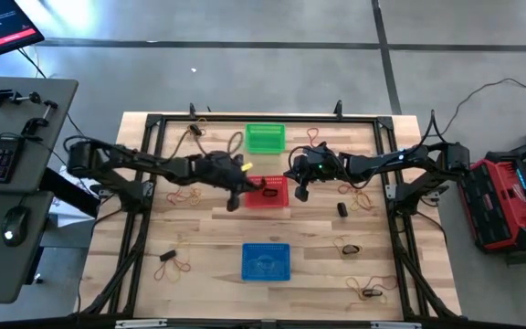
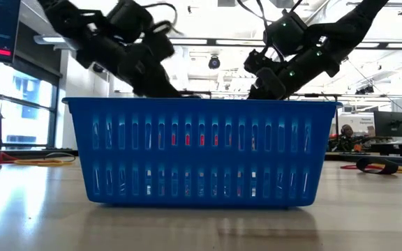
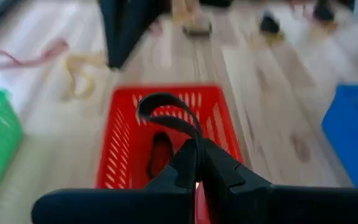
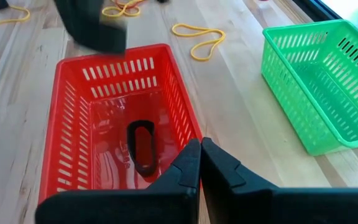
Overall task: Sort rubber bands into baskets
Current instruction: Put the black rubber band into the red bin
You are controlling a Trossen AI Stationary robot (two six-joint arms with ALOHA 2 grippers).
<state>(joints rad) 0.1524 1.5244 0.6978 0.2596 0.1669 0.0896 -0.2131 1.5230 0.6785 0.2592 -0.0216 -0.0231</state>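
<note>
Landmark: red basket [image 1: 268, 193], mid-table. Left of it, scattered rubber bands [image 1: 186, 195] lie on the wood, yellow-tan and red-orange. Left gripper [image 3: 197, 163] sits over the red basket's left edge, fingers pinched together on a black rubber band [image 3: 166, 114] that loops up from the tips above the basket. Inside the red basket, one black band [image 4: 143, 145] lies flat on the floor. Green basket [image 1: 265, 138] is just behind the red basket, blue basket [image 1: 266, 261] well in front of it, toward the table's near edge. Right gripper [image 4: 200, 163] hangs at the red basket's right edge, fingers fully closed, nothing between them. Right of the red basket, more bands [image 1: 363, 196] lie loose on the table, including yellow ones and a few black
</note>
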